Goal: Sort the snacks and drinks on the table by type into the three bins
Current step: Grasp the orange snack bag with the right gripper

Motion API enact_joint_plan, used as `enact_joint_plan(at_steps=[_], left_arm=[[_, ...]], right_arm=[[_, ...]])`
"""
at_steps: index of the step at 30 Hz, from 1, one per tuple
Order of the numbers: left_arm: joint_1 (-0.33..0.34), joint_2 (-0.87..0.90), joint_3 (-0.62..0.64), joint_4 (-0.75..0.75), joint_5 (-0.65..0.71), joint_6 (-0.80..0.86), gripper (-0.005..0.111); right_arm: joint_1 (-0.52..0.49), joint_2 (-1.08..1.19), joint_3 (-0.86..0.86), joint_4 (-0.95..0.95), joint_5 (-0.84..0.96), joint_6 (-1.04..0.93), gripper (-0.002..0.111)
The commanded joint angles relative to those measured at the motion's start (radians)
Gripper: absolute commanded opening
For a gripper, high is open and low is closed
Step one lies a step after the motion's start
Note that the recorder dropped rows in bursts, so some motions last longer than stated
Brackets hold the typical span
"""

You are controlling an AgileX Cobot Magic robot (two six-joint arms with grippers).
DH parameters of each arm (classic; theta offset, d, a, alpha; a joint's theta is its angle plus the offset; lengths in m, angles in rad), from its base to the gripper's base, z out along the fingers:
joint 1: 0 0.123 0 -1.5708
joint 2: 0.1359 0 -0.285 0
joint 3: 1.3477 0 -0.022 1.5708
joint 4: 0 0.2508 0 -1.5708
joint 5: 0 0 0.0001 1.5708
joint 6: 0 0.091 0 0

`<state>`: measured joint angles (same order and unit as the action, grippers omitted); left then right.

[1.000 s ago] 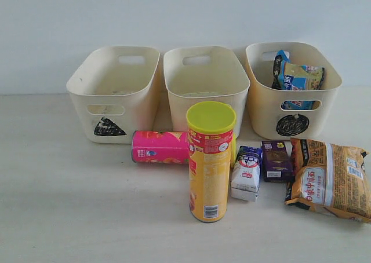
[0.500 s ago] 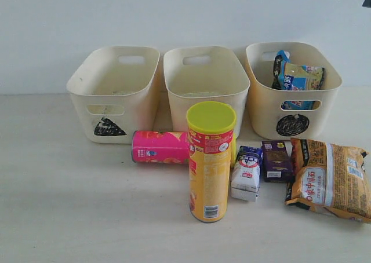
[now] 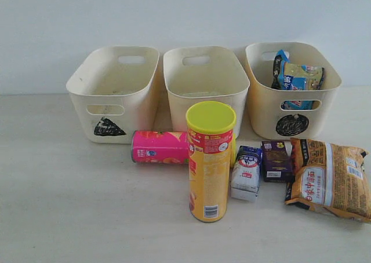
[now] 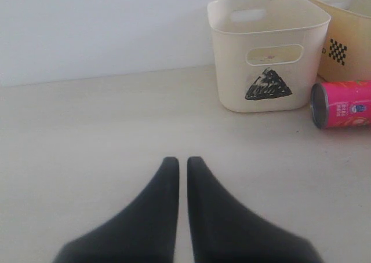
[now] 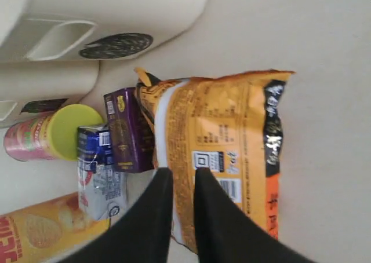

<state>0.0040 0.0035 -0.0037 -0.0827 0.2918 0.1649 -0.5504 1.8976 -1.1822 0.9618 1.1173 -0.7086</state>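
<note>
The three bins stand in a row at the back: left (image 3: 78,86), middle (image 3: 174,83), right (image 3: 258,95). A blue-white bag (image 3: 297,77) sits in the right one. In front, a pink tube (image 3: 159,147) lies on its side and a yellow tube (image 3: 210,161) stands upright. Beside them are a white-and-blue carton (image 3: 246,173), a purple carton (image 3: 276,160) and an orange bag (image 3: 329,179). My right gripper (image 5: 184,171) is coming down toward the orange bag (image 5: 226,141), jaws slightly apart and empty. My left gripper (image 4: 178,160) is shut over bare table, well short of the left bin (image 4: 232,72).
The wall runs close behind the bins. The left wrist view shows the pink tube (image 4: 342,105) next to the triangle-marked bin, and a checker-marked bin (image 4: 348,48) beyond. Neither arm shows in the exterior view.
A dark corner of an arm showed at the exterior view's top right half a second ago and is gone now. Nothing on the table has moved.
</note>
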Motion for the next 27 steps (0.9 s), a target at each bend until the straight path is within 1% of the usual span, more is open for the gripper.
enact_joint_plan(at_steps=[1,4,5,8,12,15,20,27], left_arm=[[-0.021,-0.004,0.004,-0.002,0.0,0.0,0.004],[-0.027,-0.004,0.004,-0.002,0.0,0.0,0.004],[-0.027,-0.004,0.004,-0.002,0.0,0.0,0.004],[-0.027,-0.004,0.004,-0.002,0.0,0.0,0.004],[-0.027,-0.004,0.004,-0.002,0.0,0.0,0.004],[-0.027,-0.004,0.004,-0.002,0.0,0.0,0.004],[-0.027,-0.004,0.004,-0.002,0.0,0.0,0.004],[-0.027,-0.004,0.004,-0.002,0.0,0.0,0.004]], right_arm=[[-0.066,-0.002,0.148,0.069,-0.098,-0.106,0.041],[-0.068,0.0,0.209,0.073,-0.177,-0.131,0.066],[-0.068,0.0,0.224,0.08,-0.201,-0.131,0.072],[-0.068,0.0,0.247,0.097,-0.239,-0.131,0.081],[-0.064,0.008,0.252,0.123,-0.242,-0.145,0.083],[-0.041,0.035,0.252,0.135,-0.225,-0.165,0.083],[0.034,0.133,0.252,0.151,-0.221,-0.203,0.083],[0.111,0.231,0.252,0.249,-0.297,-0.291,0.083]])
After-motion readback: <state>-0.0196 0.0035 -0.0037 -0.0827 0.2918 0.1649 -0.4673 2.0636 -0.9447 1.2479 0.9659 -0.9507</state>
